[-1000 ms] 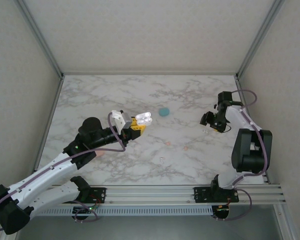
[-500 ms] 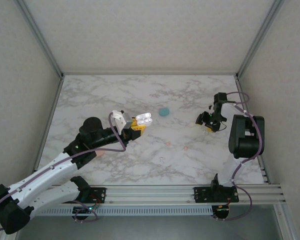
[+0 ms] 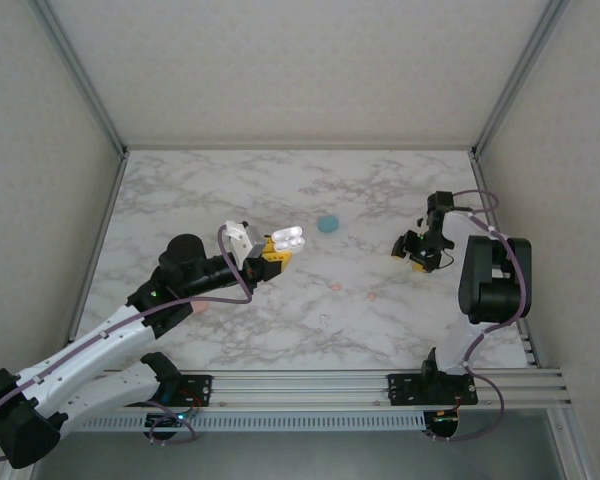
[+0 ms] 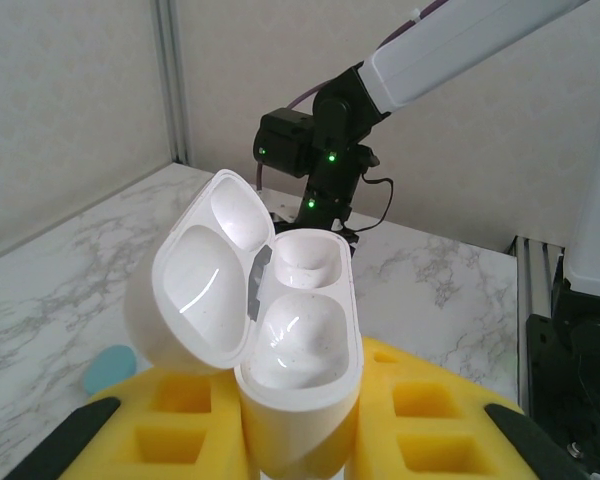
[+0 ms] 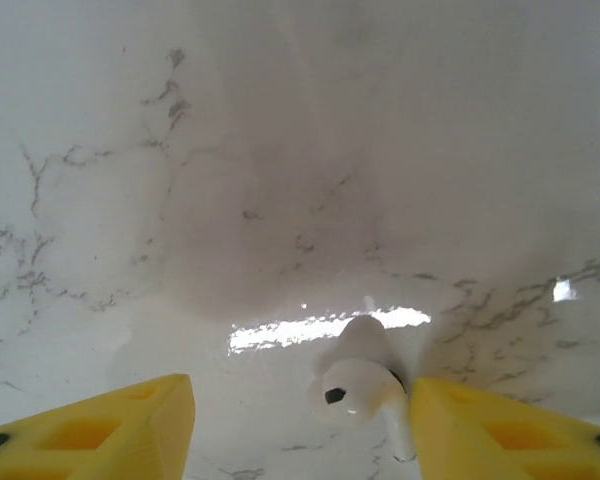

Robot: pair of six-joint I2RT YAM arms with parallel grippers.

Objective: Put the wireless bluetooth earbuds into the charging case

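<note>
My left gripper [image 4: 300, 440] is shut on a white charging case [image 4: 300, 350], held upright above the table. The case's lid [image 4: 195, 270] is swung open to the left and both wells are empty. From above, the case [image 3: 288, 238] shows at the tip of the left gripper [image 3: 273, 250]. A white earbud [image 5: 355, 385] lies on the marble between the yellow fingers of my right gripper [image 5: 302, 420]. It rests against the right finger [image 5: 500, 430], with a wide gap to the left finger [image 5: 110, 425]. The right gripper [image 3: 417, 252] is open and low over the table's right side.
A teal oval thing [image 3: 328, 223] lies on the marble table [image 3: 230, 190] past the case, also seen low in the left wrist view [image 4: 110, 368]. Two tiny pinkish specks [image 3: 334, 287] [image 3: 372, 296] and a small white bit [image 3: 324, 320] lie mid-table. Frame posts and walls bound the sides.
The right gripper has dropped toward the table and shifted a little, its jaws narrowing. The left arm and the open case have not moved.
</note>
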